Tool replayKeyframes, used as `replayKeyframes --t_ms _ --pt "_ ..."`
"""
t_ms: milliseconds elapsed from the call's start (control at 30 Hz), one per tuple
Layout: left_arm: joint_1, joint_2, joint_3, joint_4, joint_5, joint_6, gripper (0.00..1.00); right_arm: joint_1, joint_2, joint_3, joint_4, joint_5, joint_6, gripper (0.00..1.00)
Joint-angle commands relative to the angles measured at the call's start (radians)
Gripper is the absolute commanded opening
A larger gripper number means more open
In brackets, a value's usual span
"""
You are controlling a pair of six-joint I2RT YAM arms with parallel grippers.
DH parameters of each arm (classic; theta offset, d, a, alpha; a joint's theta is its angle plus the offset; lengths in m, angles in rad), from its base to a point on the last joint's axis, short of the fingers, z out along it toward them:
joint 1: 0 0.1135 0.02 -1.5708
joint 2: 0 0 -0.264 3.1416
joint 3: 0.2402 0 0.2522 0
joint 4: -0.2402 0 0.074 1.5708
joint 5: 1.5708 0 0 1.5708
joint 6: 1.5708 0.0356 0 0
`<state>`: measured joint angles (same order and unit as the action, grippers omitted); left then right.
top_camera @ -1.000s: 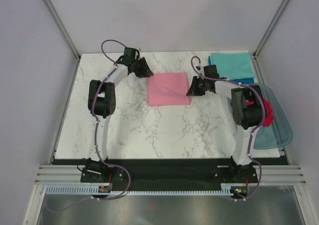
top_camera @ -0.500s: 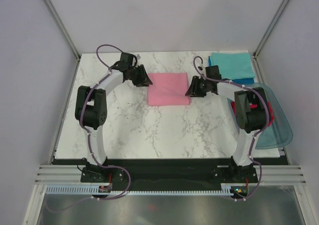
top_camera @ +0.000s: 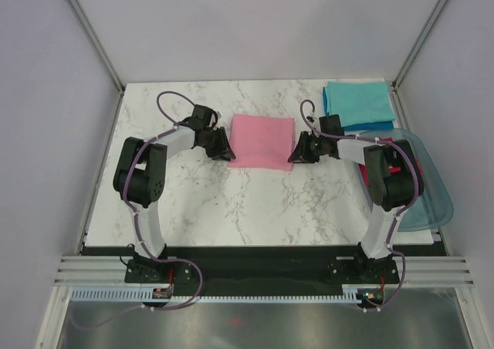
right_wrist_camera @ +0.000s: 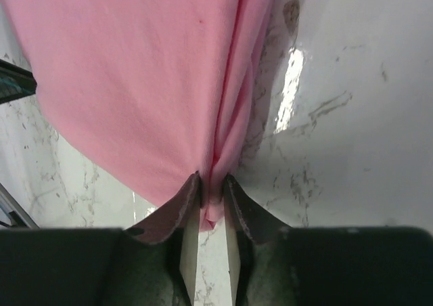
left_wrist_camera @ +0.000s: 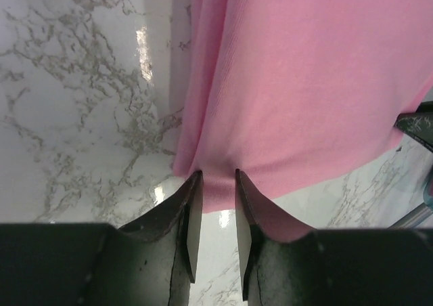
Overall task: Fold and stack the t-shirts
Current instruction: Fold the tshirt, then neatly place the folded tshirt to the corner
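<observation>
A folded light pink t-shirt (top_camera: 262, 139) lies flat on the marble table (top_camera: 201, 202), mid-back. My left gripper (top_camera: 228, 150) is at its near left corner. In the left wrist view its jaws (left_wrist_camera: 216, 181) are part open at the pink cloth's (left_wrist_camera: 304, 82) edge. My right gripper (top_camera: 293, 156) is at the near right corner, and its fingers (right_wrist_camera: 211, 181) are around a bunched fold of the pink shirt (right_wrist_camera: 135, 82). A folded teal t-shirt (top_camera: 355, 100) rests on a blue one (top_camera: 377, 125) at the back right.
A clear bluish plastic tub (top_camera: 428, 202) hangs over the table's right edge. A bit of red cloth (top_camera: 407, 164) shows in it behind the right arm's elbow. Grey walls with metal posts close in the back and sides.
Both grippers slid toward the near edge along the pink shirt's sides, the left from near the far corner, the right from already low on its side. The shirt shifted slightly nearer, and the right jaws opened slightly around its fold.
</observation>
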<state>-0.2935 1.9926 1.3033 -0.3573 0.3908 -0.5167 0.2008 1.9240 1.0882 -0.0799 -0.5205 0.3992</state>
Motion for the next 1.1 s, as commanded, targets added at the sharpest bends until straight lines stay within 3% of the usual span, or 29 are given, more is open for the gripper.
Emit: replayKeyframes --t_ms 0,100,200,300,600,833,1067 --pt "0.004 -0.070 0.014 -0.026 -0.075 0.006 0.33 0.009 -0.080 -0.043 0.019 -0.030 0.015 0.29" --pt "0.004 -0.121 0.085 -0.103 -0.095 0.027 0.34 0.009 -0.126 -0.045 -0.016 -0.003 0.010 0.45" --pt "0.005 -0.164 0.181 -0.222 -0.125 0.055 0.36 0.000 -0.140 0.004 -0.063 0.025 -0.005 0.55" --pt "0.005 -0.219 0.191 -0.253 -0.070 0.063 0.36 -0.012 -0.106 0.071 -0.075 0.068 -0.013 0.60" --pt "0.005 -0.348 0.042 -0.255 0.068 0.138 0.37 -0.034 0.148 0.389 -0.123 0.120 -0.072 0.70" --pt "0.004 -0.388 -0.036 -0.247 0.079 0.172 0.37 -0.034 0.314 0.580 -0.141 0.093 -0.135 0.74" --pt "0.005 -0.390 -0.036 -0.241 0.103 0.172 0.37 -0.008 0.378 0.605 -0.193 0.082 -0.177 0.73"
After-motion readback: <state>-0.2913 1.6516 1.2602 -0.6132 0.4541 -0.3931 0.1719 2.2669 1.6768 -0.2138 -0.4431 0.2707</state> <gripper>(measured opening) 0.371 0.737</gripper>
